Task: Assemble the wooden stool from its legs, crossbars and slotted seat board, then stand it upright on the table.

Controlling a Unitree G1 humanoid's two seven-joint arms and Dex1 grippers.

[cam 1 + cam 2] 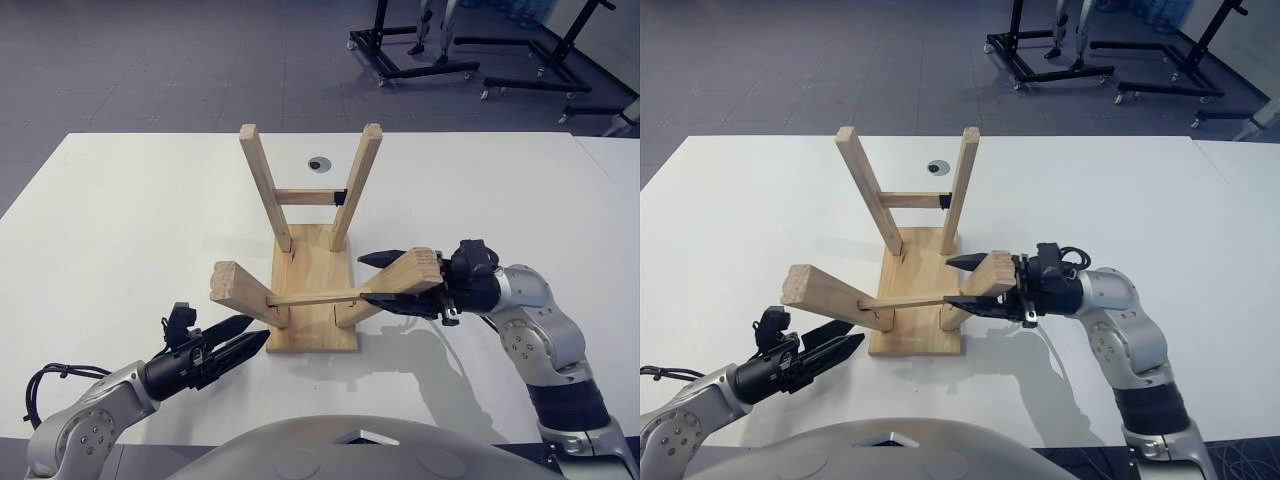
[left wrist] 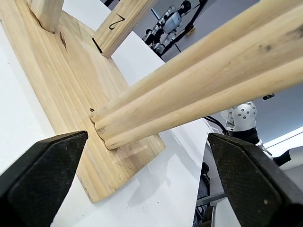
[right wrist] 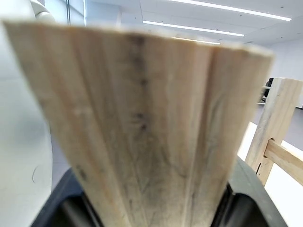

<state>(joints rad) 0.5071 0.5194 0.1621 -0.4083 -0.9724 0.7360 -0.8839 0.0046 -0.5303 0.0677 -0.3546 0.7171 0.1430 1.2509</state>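
Observation:
The slotted seat board (image 1: 312, 272) lies flat on the white table (image 1: 130, 220). Two far legs (image 1: 265, 185) stand up from it, joined by a crossbar (image 1: 305, 197). The near pair leans toward me, linked by a thin crossbar (image 1: 315, 297). My right gripper (image 1: 385, 278) is shut on the near right leg (image 1: 412, 270), one finger on each side of its free end. The near left leg (image 1: 240, 288) slants out to the left. My left gripper (image 1: 240, 338) is open, low over the table at the board's near left corner, with that leg's base (image 2: 199, 90) just ahead of its fingers (image 2: 42, 175).
A small round hole (image 1: 319, 163) sits in the table behind the stool. Black wheeled stands (image 1: 430, 55) are on the floor beyond the far edge. A second table (image 1: 615, 150) adjoins on the right. Wide bare tabletop lies left and right of the board.

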